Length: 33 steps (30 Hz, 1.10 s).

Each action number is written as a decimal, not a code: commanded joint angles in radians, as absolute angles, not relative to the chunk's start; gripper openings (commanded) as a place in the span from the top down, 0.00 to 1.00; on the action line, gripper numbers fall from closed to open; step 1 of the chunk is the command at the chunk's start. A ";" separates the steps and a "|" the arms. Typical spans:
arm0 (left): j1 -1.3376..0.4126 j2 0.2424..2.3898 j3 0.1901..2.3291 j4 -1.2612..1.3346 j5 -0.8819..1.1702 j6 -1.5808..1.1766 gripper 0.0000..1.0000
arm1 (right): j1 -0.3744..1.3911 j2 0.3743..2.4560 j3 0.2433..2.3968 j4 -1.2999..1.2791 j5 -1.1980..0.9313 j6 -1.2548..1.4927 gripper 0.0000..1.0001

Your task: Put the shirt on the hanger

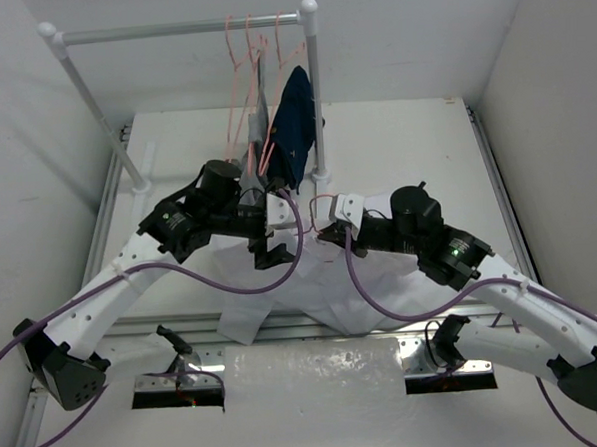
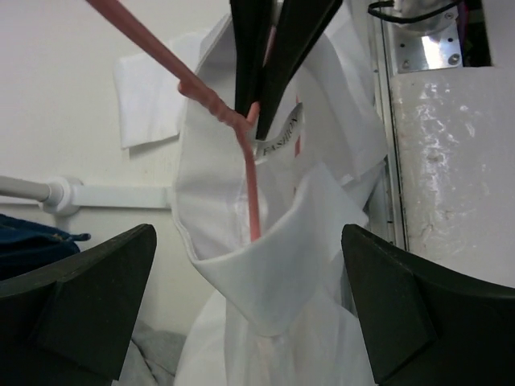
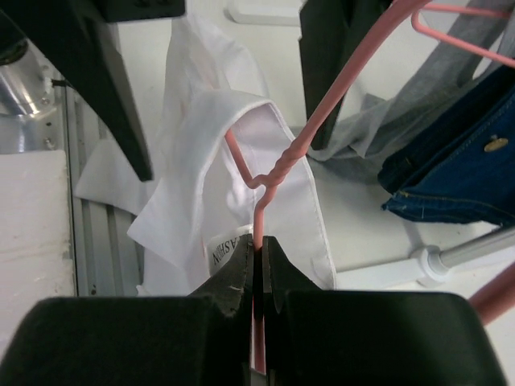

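The right gripper (image 3: 259,269) has its jaws clamped on the hanger (image 3: 283,161), close by the twist in its neck. Below the jaws the pink wire runs down into the collar of the shirt (image 3: 201,193). The collar is raised, and the shirt's body lies spread on the near middle of the worktop (image 1: 395,148). The left gripper (image 2: 248,237) faces the collar, jaws wide apart.
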<state>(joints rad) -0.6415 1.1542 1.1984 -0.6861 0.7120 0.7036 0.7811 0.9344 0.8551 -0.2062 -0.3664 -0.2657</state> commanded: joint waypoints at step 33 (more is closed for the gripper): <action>-0.493 0.874 0.792 -0.603 0.128 0.804 1.00 | 0.784 0.839 0.683 0.034 -0.457 -0.164 0.01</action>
<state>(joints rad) -0.5518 0.9234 0.7979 -0.6403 0.2302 0.7536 0.7815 0.8791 0.6842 -0.0315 -0.4553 -0.1802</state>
